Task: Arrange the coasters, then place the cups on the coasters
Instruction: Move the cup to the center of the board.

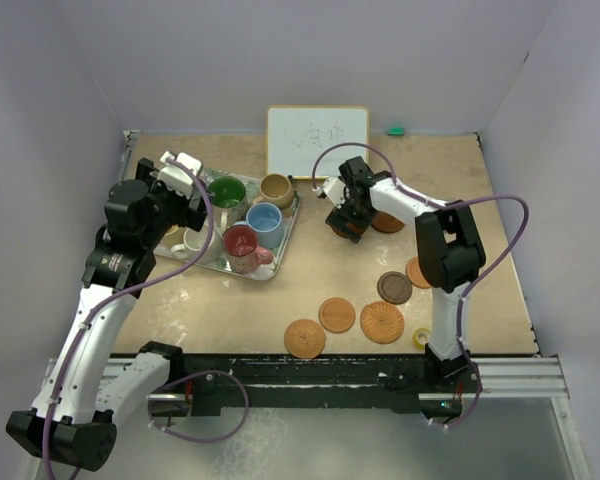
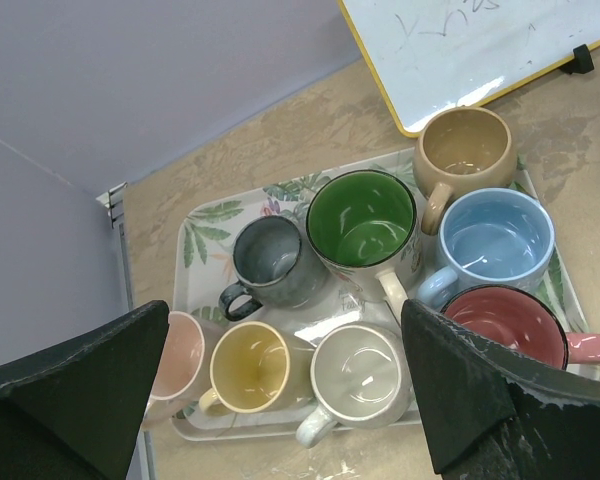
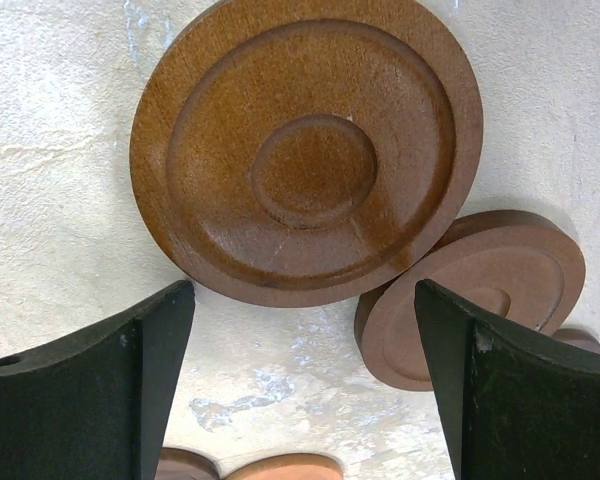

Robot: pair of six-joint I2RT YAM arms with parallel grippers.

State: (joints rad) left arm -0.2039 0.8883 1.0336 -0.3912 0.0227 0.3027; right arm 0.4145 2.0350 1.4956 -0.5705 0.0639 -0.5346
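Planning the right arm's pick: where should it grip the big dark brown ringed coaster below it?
Grip the dark brown ringed coaster across its thin rim, coming straight down with the open right pincer. It lies nearly flat, so only the edge gives purchase; its lower-right edge rests over a neighbouring coaster, probably slightly raised and easiest to pinch.

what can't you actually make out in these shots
Top view: the left arm hides much of the tray's left half.
Top view: the right gripper covers most of the dark coaster under it.
Right wrist view: the bottom edge cuts off an orange coaster; only its rim shows.
Whiteboard writing: too faint to read.
Green item at the far edge: too small to identify.
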